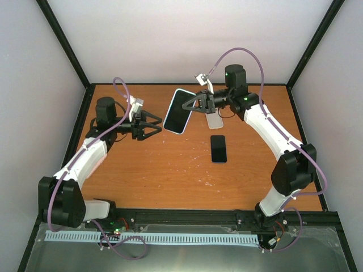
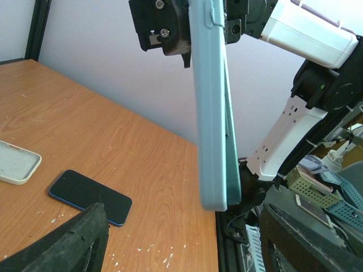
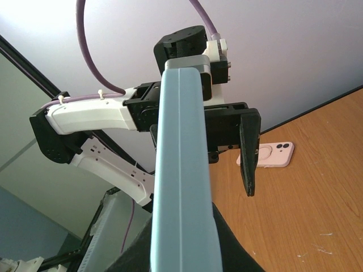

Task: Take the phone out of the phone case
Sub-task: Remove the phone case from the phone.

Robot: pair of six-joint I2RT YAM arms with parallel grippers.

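Observation:
My right gripper (image 1: pixel 190 106) is shut on a light blue phone case (image 1: pixel 180 111) and holds it up above the table, tilted. The phone (image 2: pixel 231 141) sits inside it, showing as a black screen framed by the case's edge. My left gripper (image 1: pixel 156 124) is open at the case's lower end. In the left wrist view the case (image 2: pixel 212 113) hangs between the two black fingers (image 2: pixel 68 243) without touching either. In the right wrist view the case's edge (image 3: pixel 181 170) fills the middle and one left finger (image 3: pixel 249 153) stands apart beside it.
A bare black phone (image 1: pixel 218 148) lies flat on the wooden table (image 1: pixel 170 170) right of centre. A white empty case (image 1: pixel 214 120) lies under the right arm. A pink case (image 3: pixel 266 156) lies on the table beyond the left gripper. Black frame posts and walls surround the table.

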